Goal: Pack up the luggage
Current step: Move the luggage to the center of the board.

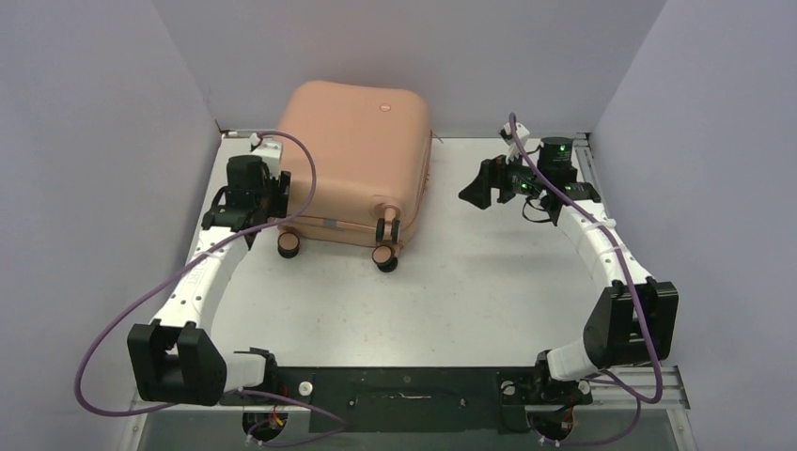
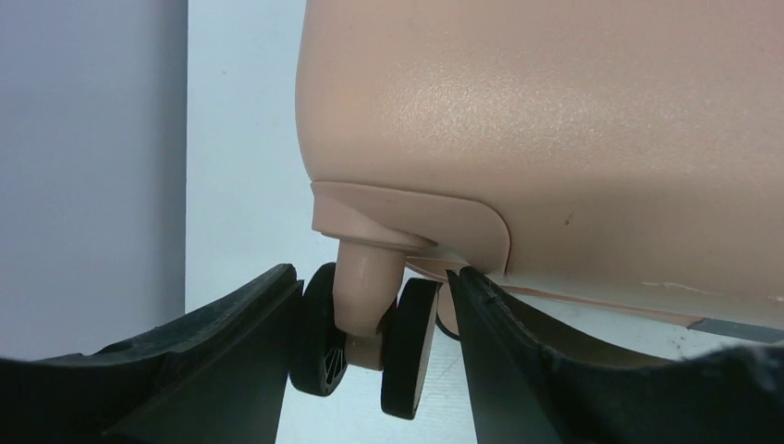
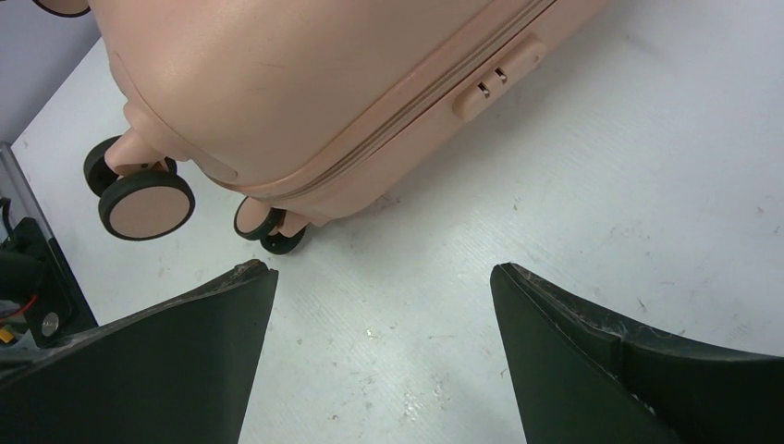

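Note:
The salmon-pink luggage (image 1: 357, 155) lies closed on its broad side at the back of the table, wheels toward me. My left gripper (image 1: 274, 202) is at its near-left corner. In the left wrist view the jaws (image 2: 372, 274) straddle one twin caster wheel (image 2: 407, 342): the left finger presses the left wheel, the right finger stands a hair off the right wheel, under the shell (image 2: 555, 120). My right gripper (image 1: 479, 193) hovers to the luggage's right, open and empty (image 3: 381, 269), with the shell (image 3: 277, 83) and its lock (image 3: 495, 79) ahead of it.
Other casters (image 1: 289, 244) (image 1: 385, 256) stick out toward the near edge. Grey walls enclose the white table (image 1: 489, 282) on three sides, the left one close to my left arm. A black base plate (image 1: 404, 387) runs along the near edge.

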### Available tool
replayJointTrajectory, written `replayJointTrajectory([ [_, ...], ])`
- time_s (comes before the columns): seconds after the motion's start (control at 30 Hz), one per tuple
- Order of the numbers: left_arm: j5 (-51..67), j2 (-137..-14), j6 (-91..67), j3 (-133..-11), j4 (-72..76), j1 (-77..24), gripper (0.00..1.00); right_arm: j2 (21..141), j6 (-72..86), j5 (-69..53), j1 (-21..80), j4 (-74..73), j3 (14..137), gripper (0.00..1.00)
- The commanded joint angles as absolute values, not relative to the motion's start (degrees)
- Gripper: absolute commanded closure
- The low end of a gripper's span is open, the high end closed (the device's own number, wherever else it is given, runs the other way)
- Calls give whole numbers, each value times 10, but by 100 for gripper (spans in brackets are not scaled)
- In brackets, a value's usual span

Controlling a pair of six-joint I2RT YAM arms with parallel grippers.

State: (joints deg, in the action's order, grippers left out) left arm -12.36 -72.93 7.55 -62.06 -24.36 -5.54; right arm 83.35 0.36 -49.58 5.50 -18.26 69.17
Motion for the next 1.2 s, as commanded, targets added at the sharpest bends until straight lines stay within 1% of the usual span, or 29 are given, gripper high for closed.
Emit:
replayJointTrajectory([
  [0.0,-130,-746,66,-622,-199,-53,42,821,-6,-494,45,-146,679,10],
  [0.1,-126,-755,66,-628,-195,-50,54,820,0,-499,44,-138,670,10],
  [0.17,-119,-764,65,-635,-201,-45,64,819,0,-499,42,-137,669,10],
  [0.37,-102,-780,66,-651,-224,-27,100,818,-4,-493,42,-148,679,10],
  [0.63,-96,-722,99,-619,-276,-4,100,812,-35,-495,43,-185,703,10],
  [1.0,-63,-574,165,-548,-358,111,100,805,-15,-489,42,-163,724,10],
  [1.17,-49,-534,201,-539,-386,159,100,797,14,-473,43,-130,710,10],
])
